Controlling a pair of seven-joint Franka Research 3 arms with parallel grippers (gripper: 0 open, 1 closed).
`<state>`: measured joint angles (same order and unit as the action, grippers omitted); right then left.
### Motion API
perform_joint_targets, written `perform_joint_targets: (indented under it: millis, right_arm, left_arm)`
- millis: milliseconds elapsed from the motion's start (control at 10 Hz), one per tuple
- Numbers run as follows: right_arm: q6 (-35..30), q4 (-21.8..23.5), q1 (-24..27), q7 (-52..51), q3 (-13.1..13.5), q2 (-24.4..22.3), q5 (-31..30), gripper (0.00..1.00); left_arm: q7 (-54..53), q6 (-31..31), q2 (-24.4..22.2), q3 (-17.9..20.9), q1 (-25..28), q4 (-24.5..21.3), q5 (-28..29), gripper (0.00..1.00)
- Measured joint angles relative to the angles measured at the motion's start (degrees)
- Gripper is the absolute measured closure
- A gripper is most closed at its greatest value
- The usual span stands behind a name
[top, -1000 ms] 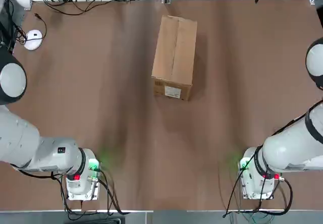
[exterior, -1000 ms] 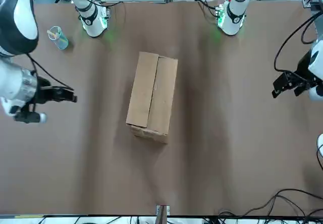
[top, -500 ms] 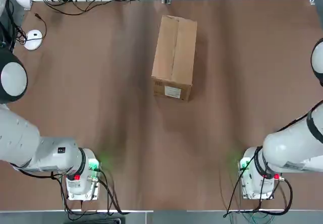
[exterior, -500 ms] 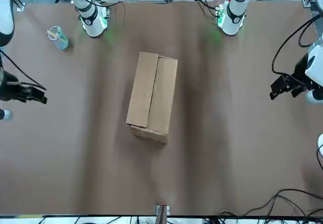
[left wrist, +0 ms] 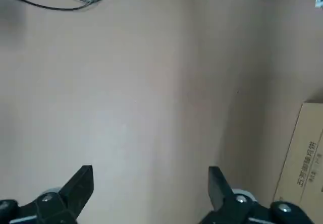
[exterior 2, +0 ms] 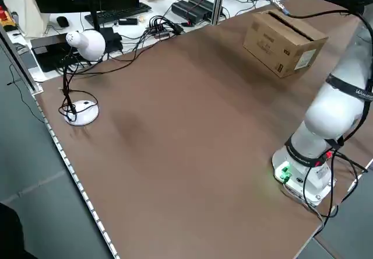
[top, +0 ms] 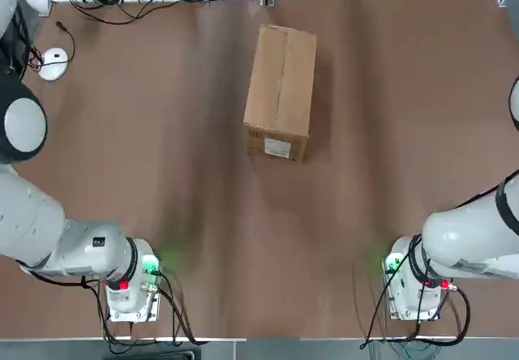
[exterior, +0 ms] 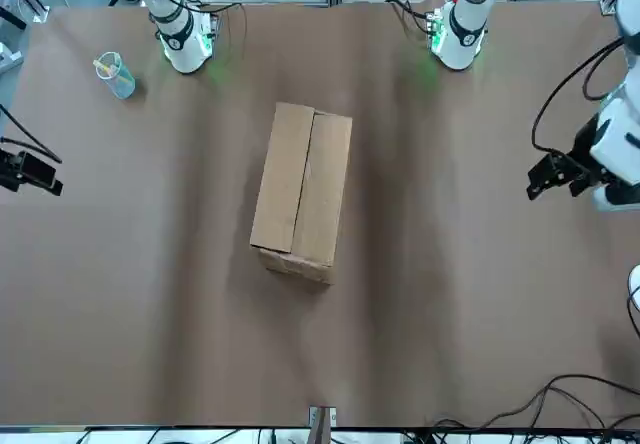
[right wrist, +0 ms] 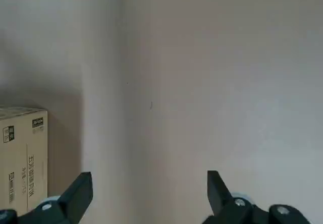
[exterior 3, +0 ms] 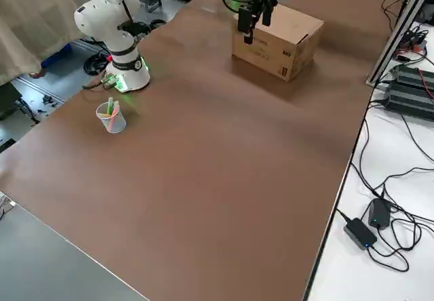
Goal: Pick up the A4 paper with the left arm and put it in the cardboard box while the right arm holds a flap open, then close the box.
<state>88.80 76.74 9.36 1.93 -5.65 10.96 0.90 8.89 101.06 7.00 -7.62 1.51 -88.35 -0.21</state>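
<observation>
Brown corrugated cardboard, oblong and lying on the brown tabletop: that is the cardboard box [top: 280, 92], its top flaps folded down flat along a long seam. A white printed label [top: 277, 147] shows on the short side facing the robot. Over on the robot's left, the slim black two-finger left gripper [left wrist: 151, 171] hangs above the table, apart from the box, its fingers spread wide with nothing between them. The dark two-finger right gripper [right wrist: 150, 172] is out at the robot's right side, also spread wide and gripping nothing. Near the right arm's white base [exterior: 190, 44], a clear bluish cup [exterior: 117, 77] stands on the table holding thin coloured sticks.
</observation>
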Motion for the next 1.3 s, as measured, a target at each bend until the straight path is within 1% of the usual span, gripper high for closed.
perform_joint_targets:
  millis: [100, 300, 400, 500, 600, 700, 800, 900, 1300]
  right_arm:
    - [0.13, 0.00, -0.01, 0.02, -0.04, -0.05, 0.00, 0.00]
    - [0.60, 0.00, -0.31, 0.03, 0.03, -0.04, 0.00, 0.00]
    - [0.64, 0.00, -2.39, 0.06, 1.93, -0.06, 0.00, 0.00]
    - [0.69, 0.01, -8.37, 0.19, 8.36, -0.05, 0.01, 0.00]
    - [0.72, 0.01, -15.23, 0.26, 16.09, -0.04, 0.04, 0.00]
    - [0.72, 0.01, -18.20, 0.27, 19.71, -0.05, 0.05, 0.00]
    - [0.72, 0.01, -18.53, 0.27, 20.55, -0.05, 0.05, 0.00]
    - [0.72, 0.01, -18.53, 0.27, 20.80, -0.04, 0.05, 0.00]
    - [0.72, 0.02, -18.60, 0.27, 20.87, 0.07, 0.05, 0.00]
  left_arm:
    - [0.00, 0.04, 0.48, -1.04, -0.06, 0.00, 0.93, 0.00]
    - [0.00, 0.04, 0.60, -1.55, -0.13, 0.03, 1.23, 0.00]
    - [0.00, 0.04, 0.60, -1.55, -0.12, 0.04, 1.23, 0.00]
    - [0.00, 0.04, 0.60, -1.57, -0.20, 0.04, 1.23, 0.00]
    - [0.00, 0.04, 0.60, -1.58, -0.38, 0.04, 1.23, 0.00]
    - [0.00, 0.04, 0.60, -1.59, -0.51, 0.04, 1.23, 0.00]
    - [0.00, 0.04, 0.60, -1.59, -0.54, 0.04, 1.23, 0.00]
    - [0.00, 0.04, 0.60, -1.58, -0.53, 0.04, 1.23, 0.00]
    - [0.06, 0.04, 0.60, -1.57, -0.53, 0.04, 1.23, 0.00]
